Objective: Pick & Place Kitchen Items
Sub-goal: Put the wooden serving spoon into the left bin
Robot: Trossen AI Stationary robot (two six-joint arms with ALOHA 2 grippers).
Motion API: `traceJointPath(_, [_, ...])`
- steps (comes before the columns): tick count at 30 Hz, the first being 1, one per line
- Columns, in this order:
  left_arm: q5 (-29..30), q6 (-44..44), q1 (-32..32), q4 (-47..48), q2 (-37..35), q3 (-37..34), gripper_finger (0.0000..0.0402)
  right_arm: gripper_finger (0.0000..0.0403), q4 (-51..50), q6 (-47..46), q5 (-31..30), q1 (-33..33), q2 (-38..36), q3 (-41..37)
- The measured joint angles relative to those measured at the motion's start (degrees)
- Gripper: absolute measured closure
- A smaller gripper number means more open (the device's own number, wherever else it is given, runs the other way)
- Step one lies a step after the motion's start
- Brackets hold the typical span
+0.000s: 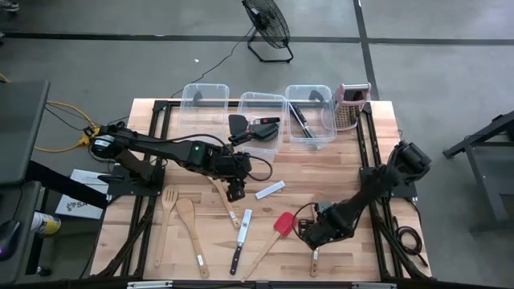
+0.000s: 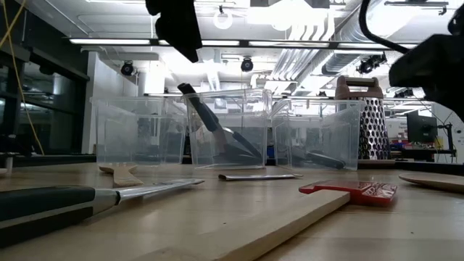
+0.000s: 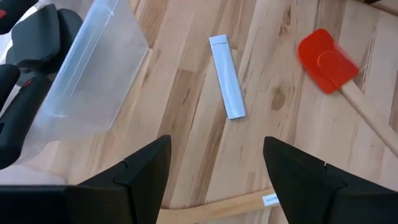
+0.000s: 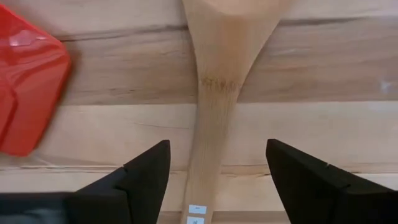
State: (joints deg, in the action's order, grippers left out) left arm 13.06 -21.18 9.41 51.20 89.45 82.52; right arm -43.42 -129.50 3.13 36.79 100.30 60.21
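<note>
Near the desk's front edge, right of centre: right gripper (image 1: 319, 238) low over a wooden spoon (image 4: 214, 118), jaws wide, straddling the handle, not clamped. Beside it: red spatula (image 1: 283, 224). Toward the desk's centre: left gripper (image 1: 234, 191), jaws wide, empty, above a wooden handle (image 3: 236, 204). Along the back edge: three clear bins (image 1: 261, 117), two containing black utensils (image 1: 254, 128).

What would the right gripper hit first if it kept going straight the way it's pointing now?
Most likely the wooden spoon: its handle runs between the open fingers of the right gripper, which points down at the table. The red spatula lies off to one side. Remaining height is unclear.
</note>
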Motion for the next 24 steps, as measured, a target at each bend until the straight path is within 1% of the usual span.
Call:
traceJointPath(9, [-0.2, 0.2, 0.0, 0.0, 0.0, 0.0, 0.0149, 0.0165, 5.6, -4.3, 0.0, 2.1, 3.2, 0.1])
traceJointPath(16, [-0.2, 1.5, 0.0, 0.1, 0.0, 0.0, 0.0149, 0.0183, 5.6, -5.4, 0.2, 2.8, 4.7, 0.3])
traceJointPath(20, [-0.2, 1.5, 0.0, 0.2, 0.0, 0.0, 0.0149, 0.0201, 4.5, -5.5, 0.3, 2.6, 4.8, 0.3])
traceJointPath(24, [-0.2, 1.9, 0.0, 0.4, 0.0, 0.0, 0.0149, 0.0228, 3.5, -5.4, 1.0, 2.6, 5.0, 0.3])
